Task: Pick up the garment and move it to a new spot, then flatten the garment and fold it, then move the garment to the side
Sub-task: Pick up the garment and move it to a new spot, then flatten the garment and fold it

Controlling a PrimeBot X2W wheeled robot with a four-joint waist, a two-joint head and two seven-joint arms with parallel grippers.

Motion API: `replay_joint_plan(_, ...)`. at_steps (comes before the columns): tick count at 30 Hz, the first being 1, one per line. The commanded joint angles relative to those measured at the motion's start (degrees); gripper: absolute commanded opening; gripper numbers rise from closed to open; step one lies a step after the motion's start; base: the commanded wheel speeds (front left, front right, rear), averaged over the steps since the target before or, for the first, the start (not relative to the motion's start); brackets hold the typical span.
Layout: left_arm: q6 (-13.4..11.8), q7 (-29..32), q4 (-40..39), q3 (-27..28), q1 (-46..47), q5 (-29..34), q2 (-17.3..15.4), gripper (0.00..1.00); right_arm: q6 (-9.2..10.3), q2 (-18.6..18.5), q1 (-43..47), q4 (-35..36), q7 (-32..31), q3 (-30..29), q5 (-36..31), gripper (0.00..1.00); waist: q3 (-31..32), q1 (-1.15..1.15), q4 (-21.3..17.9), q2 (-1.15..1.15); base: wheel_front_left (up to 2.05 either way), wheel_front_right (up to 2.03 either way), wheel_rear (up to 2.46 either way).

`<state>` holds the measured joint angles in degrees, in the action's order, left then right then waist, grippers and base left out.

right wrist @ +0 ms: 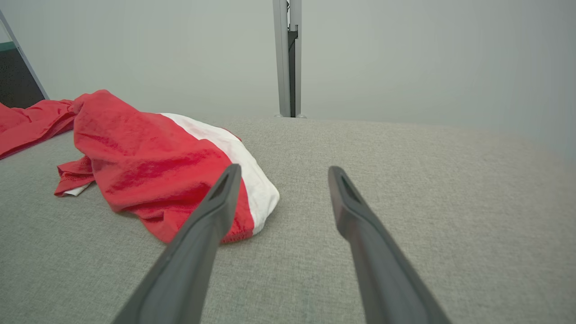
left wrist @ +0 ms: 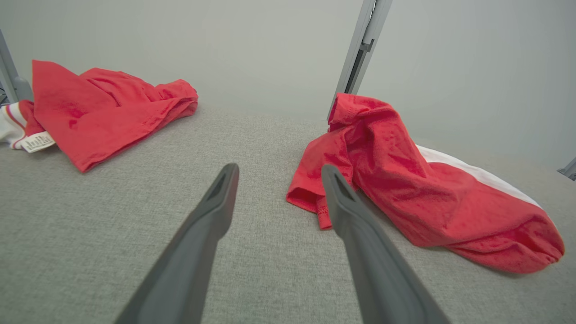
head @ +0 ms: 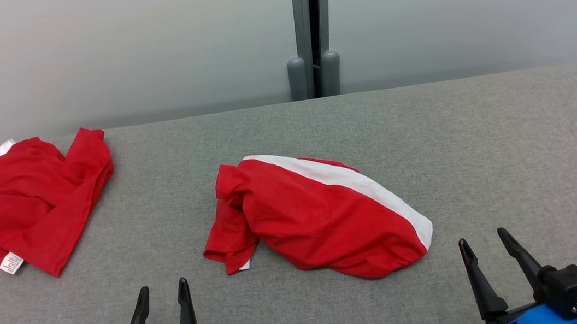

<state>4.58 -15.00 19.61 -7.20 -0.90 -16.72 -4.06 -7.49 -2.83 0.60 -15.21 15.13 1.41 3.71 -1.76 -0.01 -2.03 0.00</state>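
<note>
A crumpled red garment with a white band (head: 317, 216) lies bunched in the middle of the grey table (head: 513, 156). The left wrist view has this garment (left wrist: 405, 189) to the right of the fingers, and the right wrist view has the garment (right wrist: 157, 166) at left. My left gripper (head: 164, 293) stands open near the table's front edge, left of the garment and apart from it, with nothing between its fingers. My right gripper (head: 483, 245) is open too, just right of the garment's white end, holding nothing.
A second red and white garment (head: 35, 209) lies in a heap at the table's far left edge, also seen in the left wrist view (left wrist: 103, 112). A grey post (head: 311, 32) stands behind the table against a pale wall. Bare grey cloth stretches to the right.
</note>
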Motion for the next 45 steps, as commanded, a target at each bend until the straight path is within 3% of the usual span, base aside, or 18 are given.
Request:
replay_joint_plan(1, 0.26, -0.27, 0.22, 0.33, -0.09, 0.31, 0.12, 1.0, 0.0, -0.11, 0.61, -0.13, 0.04, 0.07, 0.54, 1.0, 0.07, 0.01, -0.07, 0.0, 0.0, 0.0, 0.0)
replay_joint_plan(30, 1.83, -0.27, 2.61, 0.89, -0.43, 2.28, 1.14, 1.0, 0.0, -0.11, -0.6, -1.82, 0.03, 0.04, 0.47, 1.0, 1.22, 0.01, 0.24, 0.0, 0.0, 0.0, 0.0)
replay_joint_plan(34, 1.93, -0.27, 2.73, 0.55, -0.02, 2.35, 1.16, 1.0, 0.0, -0.12, -2.65, -5.84, 0.03, -1.04, -0.33, 1.0, 1.02, 0.01, 0.96, 0.0, 0.0, 0.0, 0.0)
replay_joint_plan(45, 2.02, -0.27, 2.71, 0.19, 1.82, 3.0, 1.19, 1.0, 0.0, -0.1, -14.05, -25.32, -0.19, -0.8, -2.89, 1.0, -2.22, 0.01, 5.15, 0.0, 0.0, 0.0, 0.0)
